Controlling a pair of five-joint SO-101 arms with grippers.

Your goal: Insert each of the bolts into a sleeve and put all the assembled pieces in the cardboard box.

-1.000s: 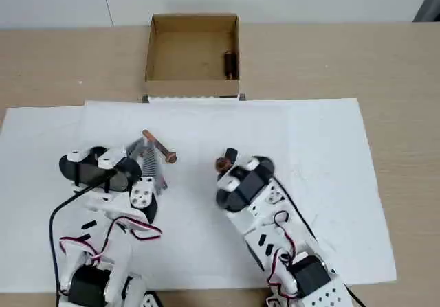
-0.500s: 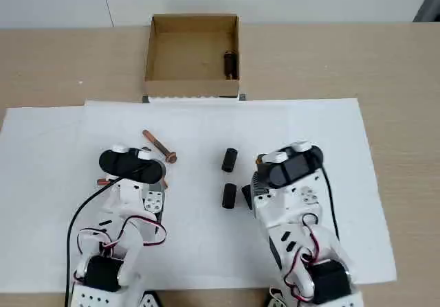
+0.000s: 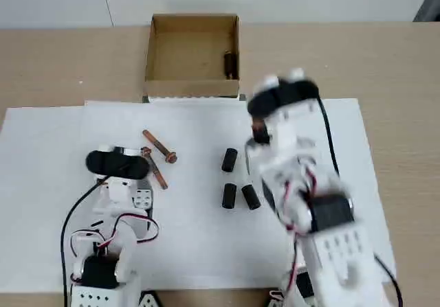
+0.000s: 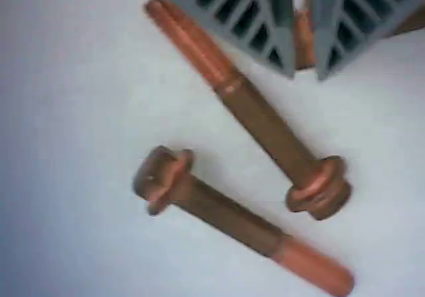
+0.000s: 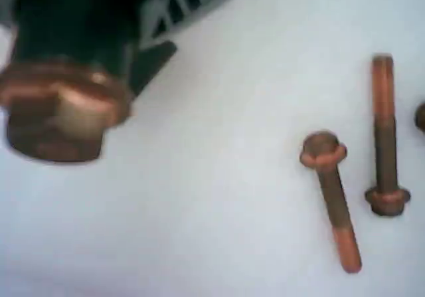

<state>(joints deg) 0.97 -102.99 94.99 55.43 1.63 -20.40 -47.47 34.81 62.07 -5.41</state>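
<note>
**Step in hand: delivery of a finished unit.**

The assembled piece (image 5: 60,111), a copper bolt seated in a black sleeve, is clamped in the right gripper (image 3: 260,134). That gripper is closed on the sleeve, and the bolt head stands out of one end. In the high view the piece hangs above the paper sheet (image 3: 206,245), near the front right corner of the cardboard box (image 3: 194,87) but not yet over its opening.

A second finished piece (image 3: 230,63) already lies inside the box against its right wall.

Stock remaining on the sheet:
- Three empty sleeves: one (image 3: 229,160) and, nearer the arms, a pair (image 3: 228,196) and (image 3: 250,197) lying just beside each other.
- Two loose bolts (image 3: 159,147) and (image 3: 156,171) to the left of the sleeves, near each other.
- A third bolt (image 4: 302,38), partly hidden, right at the left gripper (image 4: 304,71).

The left gripper sits over the loose bolts. Whether it is clamped on anything cannot be told.

**Next move, as judged.** The right arm must carry the piece over the front wall of the box, clear of the rim, and release it onto the bare floor beside the piece already there. After that, three bolt and sleeve pairs appear left to assemble. The task is therefore well short of half done. The box stands on the table (image 3: 385,60) beyond the sheet.
</note>
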